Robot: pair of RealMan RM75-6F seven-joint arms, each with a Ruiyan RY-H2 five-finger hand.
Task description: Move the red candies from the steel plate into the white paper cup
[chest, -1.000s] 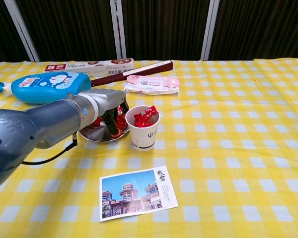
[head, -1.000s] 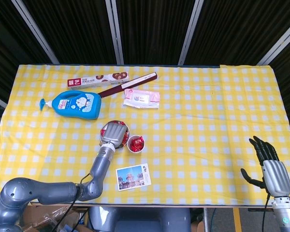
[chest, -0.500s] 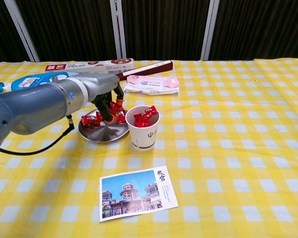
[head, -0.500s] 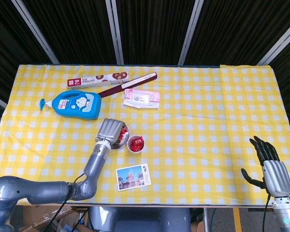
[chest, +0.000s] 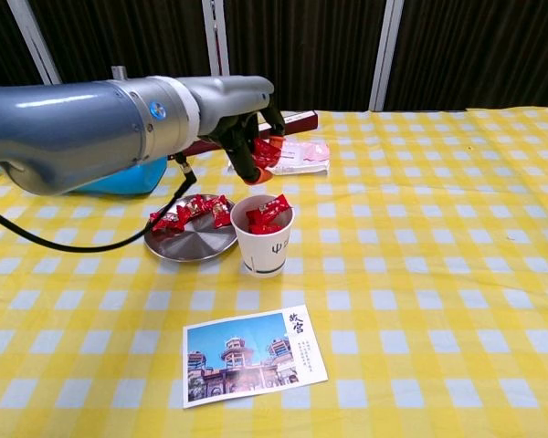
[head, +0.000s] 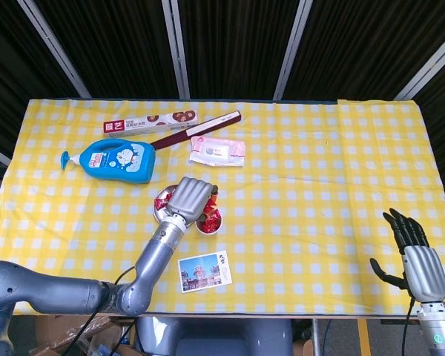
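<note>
My grey left hand sits upper centre in the chest view, pinching one red foil-wrapped candy above the rim of the white paper cup, which stands mid-frame on the yellow checked tabletop and already holds a few red pieces. More red candies lie on the round steel plate, just left of the cup and close against it.

I judge these sweets light and small, with crinkly wrappers that are likely slick between hard fingertips; the twisted wrapper ends or the middle of the body look the safest places to pinch. The cup looks light too, so I would avoid brushing its rim, since it could tip.

In the head view my hand covers part of the cup and most of the plate, so I cannot count what remains there. The held candy is half hidden by fingers, and I cannot tell how firmly it is caught.

My black-fingered right hand rests at the lower right edge of the head view, fingers spread, holding nothing
</note>
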